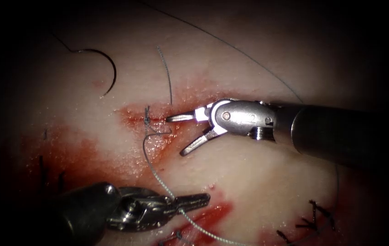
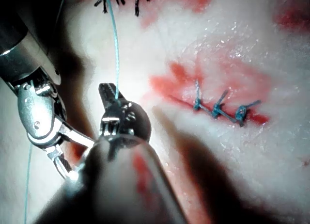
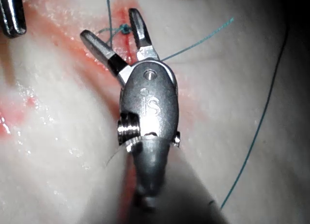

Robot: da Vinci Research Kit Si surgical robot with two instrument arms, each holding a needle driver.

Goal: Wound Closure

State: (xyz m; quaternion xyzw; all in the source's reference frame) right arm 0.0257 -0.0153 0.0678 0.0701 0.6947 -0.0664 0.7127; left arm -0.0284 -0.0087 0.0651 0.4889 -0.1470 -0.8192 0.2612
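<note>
The right tool [image 1: 176,135] reaches in from the right with its jaws open and nothing in them, one on each side of the thread beside the knot [image 1: 147,120] on the cut [image 1: 132,119]. In the right wrist view the open right tool [image 3: 109,24] straddles the knot [image 3: 125,28]. From the near edge of the cut the thread [image 1: 154,169] runs down to the left tool [image 1: 201,199], which is shut on it. The left wrist view has the left tool [image 2: 107,90] pinching the thread [image 2: 116,49]. The curved needle [image 1: 110,68] lies loose on the tissue, up and left of the cut, held by neither tool.
A short thread tail [image 1: 166,73] rises from the far edge of the cut. Dark earlier stitches sit at lower right [image 1: 315,217] and lower left [image 1: 44,171]. Red fluid [image 1: 85,155] stains the tissue around the cut. A long thread strand [image 1: 249,57] arcs across the back.
</note>
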